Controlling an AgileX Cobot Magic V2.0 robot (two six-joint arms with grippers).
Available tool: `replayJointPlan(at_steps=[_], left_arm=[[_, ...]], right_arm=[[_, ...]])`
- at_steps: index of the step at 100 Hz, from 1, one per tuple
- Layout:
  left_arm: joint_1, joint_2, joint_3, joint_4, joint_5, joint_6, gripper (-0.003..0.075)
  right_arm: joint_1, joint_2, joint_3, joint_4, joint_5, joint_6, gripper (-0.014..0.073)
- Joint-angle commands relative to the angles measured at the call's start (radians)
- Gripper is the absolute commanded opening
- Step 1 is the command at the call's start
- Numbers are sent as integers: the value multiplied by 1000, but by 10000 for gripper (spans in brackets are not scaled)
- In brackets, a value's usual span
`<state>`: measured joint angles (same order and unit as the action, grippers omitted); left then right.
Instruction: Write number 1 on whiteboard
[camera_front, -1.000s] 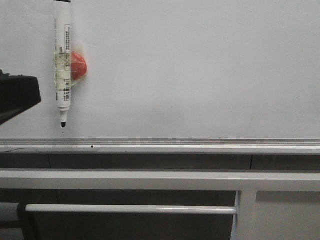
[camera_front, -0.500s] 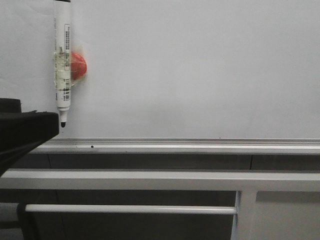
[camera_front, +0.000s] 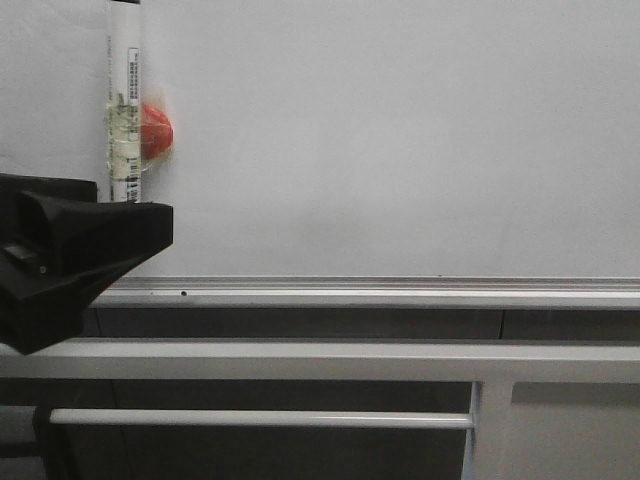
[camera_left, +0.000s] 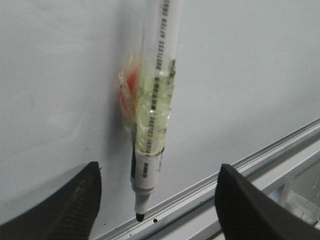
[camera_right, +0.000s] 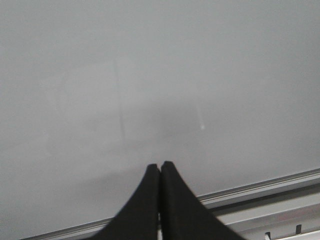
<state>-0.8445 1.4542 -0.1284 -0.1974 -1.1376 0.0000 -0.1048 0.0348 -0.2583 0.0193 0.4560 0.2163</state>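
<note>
The whiteboard (camera_front: 400, 150) fills the front view above its silver lower rail. No number 1 stroke shows on it. A white marker pen (camera_front: 124, 100) hangs tip down at the board's upper left, taped to a red magnet (camera_front: 157, 132). My left gripper (camera_front: 110, 245) is a dark shape at the lower left, covering the pen's tip. In the left wrist view the pen (camera_left: 152, 125) hangs between my wide-open fingers (camera_left: 80, 200), untouched, and the gripper (camera_left: 157, 200) is empty. My right gripper (camera_right: 160, 170) is shut and empty in front of the bare whiteboard (camera_right: 175, 75); it is out of the front view.
The silver rail (camera_front: 400, 290) runs along the board's lower edge. Below it are white metal frame bars (camera_front: 300, 360) and a thinner bar (camera_front: 260, 418) with a post (camera_front: 490, 430) at the right.
My left gripper has moved right and somewhat down across the front view, from the left edge to in front of the pen's lower end, hiding its tip. The pen has not moved.
</note>
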Motion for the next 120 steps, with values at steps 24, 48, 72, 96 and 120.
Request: replayJointPlan(at_steps=[24,48,72,96,120], left_arm=[[-8,-5,-48,-30,-241,0,399],[-8,38,-68,-37,-245,0,374],[-8,38,-68,-46,-245,0,-18],[-15,35,-50,-34,-245,0,-20],[-90,-78,6,-109,-223,73,-20]], right_arm=[[2,23,-35,-2,-73,-4,-63],[2,23,-35,-2,-73,-4,-63],[2,23,-35,-2,-73,-4,-64],[2,23,-35,-2,-73,-4,-63],[2,23,-35,-2,-73,-4,-63]])
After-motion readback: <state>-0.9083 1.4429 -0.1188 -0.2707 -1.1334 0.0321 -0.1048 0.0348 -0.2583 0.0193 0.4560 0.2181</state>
